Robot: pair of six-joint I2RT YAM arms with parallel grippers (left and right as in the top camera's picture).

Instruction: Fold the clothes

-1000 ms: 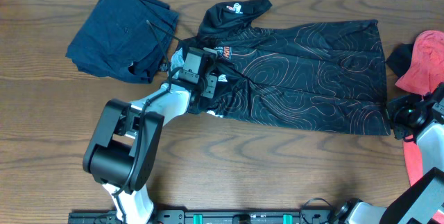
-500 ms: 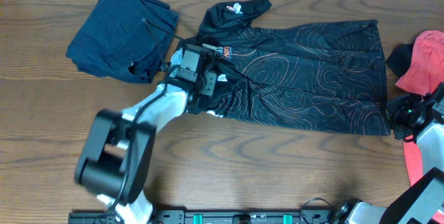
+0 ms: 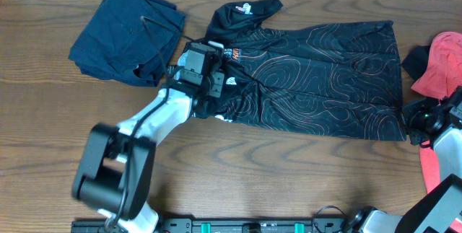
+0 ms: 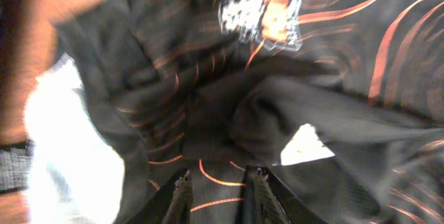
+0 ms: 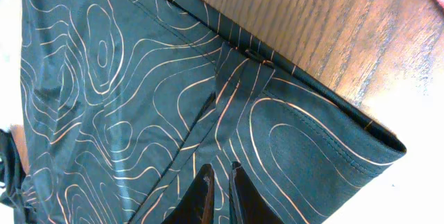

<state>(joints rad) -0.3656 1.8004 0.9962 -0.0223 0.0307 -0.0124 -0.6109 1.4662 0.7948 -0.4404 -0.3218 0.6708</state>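
1. The black jersey (image 3: 325, 74) is lying spread across the middle of the wooden table (image 3: 289, 182), with its thin orange-white contour lines facing up.
2. The left gripper (image 3: 204, 67) is rising over the left end of the black jersey, where the cloth is bunching into dark folds.
3. In the left wrist view, the left gripper (image 4: 218, 177) is showing its fingers (image 4: 182, 189) a narrow way apart with rumpled jersey cloth between them. The view is blurring, so I cannot tell whether they are pinching it.
4. The right gripper (image 3: 417, 120) is sitting at the near right corner of the black jersey.
5. In the right wrist view, the right gripper (image 5: 220, 172) is holding its fingers (image 5: 205, 186) almost together, hovering above the black jersey (image 5: 125, 78).
6. A navy garment (image 3: 126, 34) is lying crumpled at the far left, just beside the left gripper.
7. A coral-red garment (image 3: 442, 63) is lying at the right edge, near the jersey's right end.
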